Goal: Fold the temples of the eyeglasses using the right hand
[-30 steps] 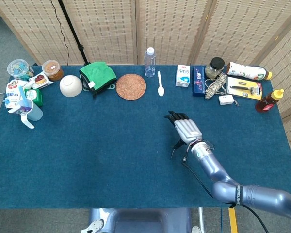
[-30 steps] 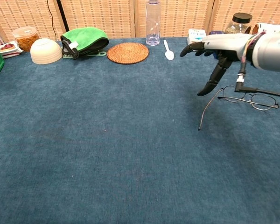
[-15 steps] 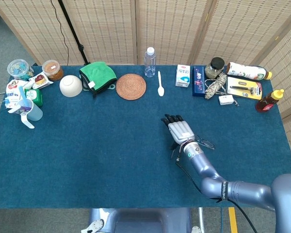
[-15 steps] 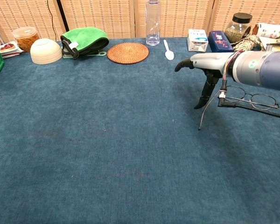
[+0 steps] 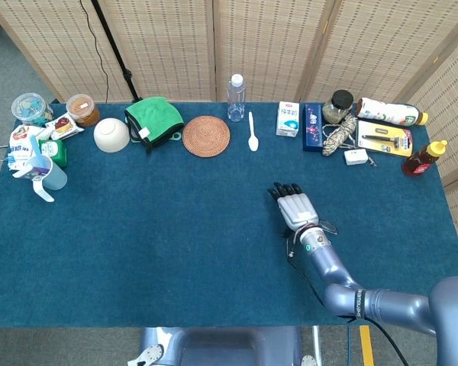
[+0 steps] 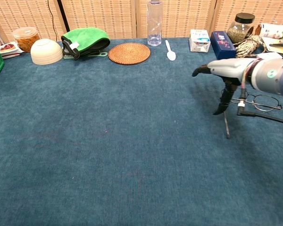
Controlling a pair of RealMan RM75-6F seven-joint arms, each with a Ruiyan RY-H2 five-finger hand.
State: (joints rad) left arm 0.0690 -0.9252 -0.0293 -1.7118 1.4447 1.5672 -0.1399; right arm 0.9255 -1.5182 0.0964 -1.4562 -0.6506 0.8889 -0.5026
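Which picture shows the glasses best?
The chest view. The eyeglasses lie on the cloth, one lens in plain sight and the rest partly hidden, just beyond the right hand. In the head view the hand covers nearly all of them; only a bit of frame peeks out.

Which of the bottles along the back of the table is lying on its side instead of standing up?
The white bottle with the yellow cap at the far right end lies flat. The clear water bottle stands upright, and the brown sauce bottle looks upright too.
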